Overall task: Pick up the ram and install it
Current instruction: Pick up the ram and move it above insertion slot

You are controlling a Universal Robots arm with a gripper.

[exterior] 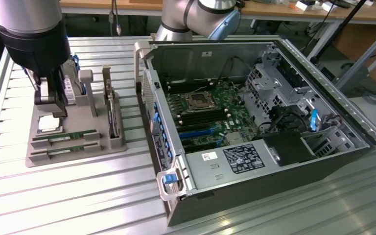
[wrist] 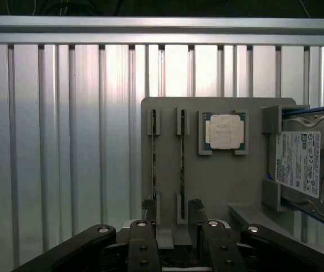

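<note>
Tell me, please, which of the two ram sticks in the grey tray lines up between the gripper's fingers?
The ram stick next to the processor; the other stick, by the edge of the tray, lines up with one finger of the open gripper.

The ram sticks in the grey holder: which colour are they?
The ram sticks are green; exterior view best.
</note>
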